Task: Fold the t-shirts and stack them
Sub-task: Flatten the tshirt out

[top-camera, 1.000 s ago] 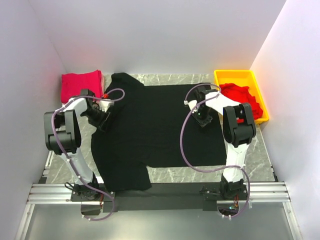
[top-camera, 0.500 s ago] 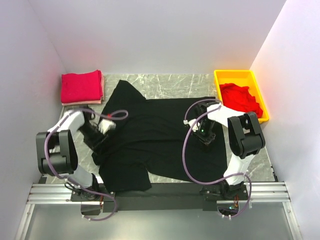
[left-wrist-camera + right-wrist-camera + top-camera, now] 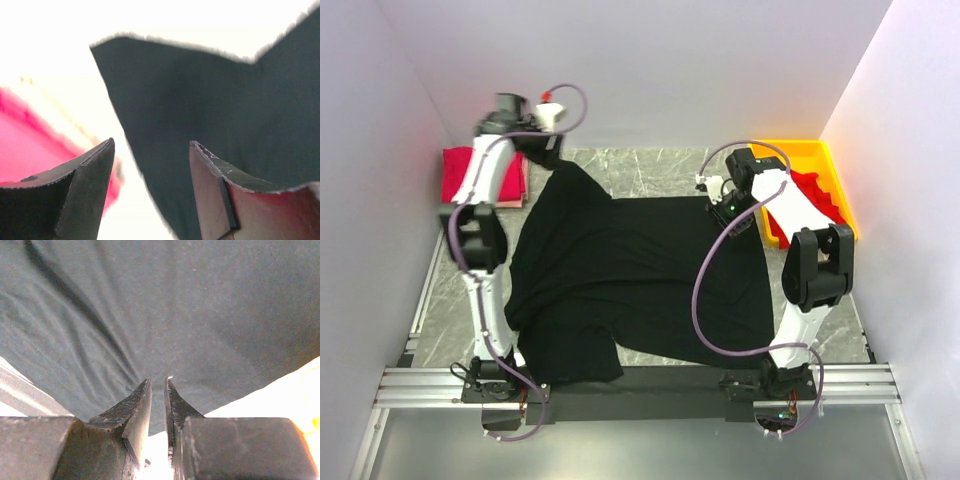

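Your right gripper (image 3: 157, 381), jaws nearly closed, pinches the far right edge of the black t-shirt (image 3: 630, 270) spread on the table (image 3: 650, 165), while your left gripper (image 3: 150, 144) gapes empty, the shirt's far-left corner just ahead.

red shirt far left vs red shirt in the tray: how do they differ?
The far-left red t-shirt is folded into a flat rectangle, while the tray red t-shirt is a crumpled heap. The far-left red t-shirt lies on a paler folded cloth. The tray red t-shirt sits inside the yellow tray. The far-left one is a pinker red.
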`<control>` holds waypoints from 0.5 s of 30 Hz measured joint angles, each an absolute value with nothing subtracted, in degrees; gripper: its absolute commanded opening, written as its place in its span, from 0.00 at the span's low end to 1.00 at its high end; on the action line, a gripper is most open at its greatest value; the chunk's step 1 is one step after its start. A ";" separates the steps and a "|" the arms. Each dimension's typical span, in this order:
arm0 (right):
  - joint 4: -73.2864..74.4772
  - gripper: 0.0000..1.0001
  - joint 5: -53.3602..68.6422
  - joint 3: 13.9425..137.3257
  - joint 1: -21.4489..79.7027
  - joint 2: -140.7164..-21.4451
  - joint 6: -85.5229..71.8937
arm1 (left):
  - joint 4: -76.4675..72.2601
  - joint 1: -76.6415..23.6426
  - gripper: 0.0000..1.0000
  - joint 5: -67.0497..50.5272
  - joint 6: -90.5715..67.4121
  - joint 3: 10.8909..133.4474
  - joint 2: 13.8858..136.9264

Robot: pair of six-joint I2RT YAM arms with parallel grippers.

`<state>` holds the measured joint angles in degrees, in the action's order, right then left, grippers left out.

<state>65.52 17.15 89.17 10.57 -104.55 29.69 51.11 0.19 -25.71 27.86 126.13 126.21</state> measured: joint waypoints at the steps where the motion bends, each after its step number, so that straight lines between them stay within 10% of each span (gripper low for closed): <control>1: 65.60 0.22 16.99 89.47 10.28 -105.23 29.30 | 48.05 -1.30 0.67 -24.49 24.93 127.87 128.73; 15: 64.97 0.22 16.97 89.58 7.86 -107.94 26.61 | 26.83 -17.32 0.70 0.84 4.67 126.74 139.72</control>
<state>64.97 16.97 89.58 7.86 -107.94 26.61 26.83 -17.32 0.84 4.67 126.74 139.72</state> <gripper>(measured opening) 0.224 0.689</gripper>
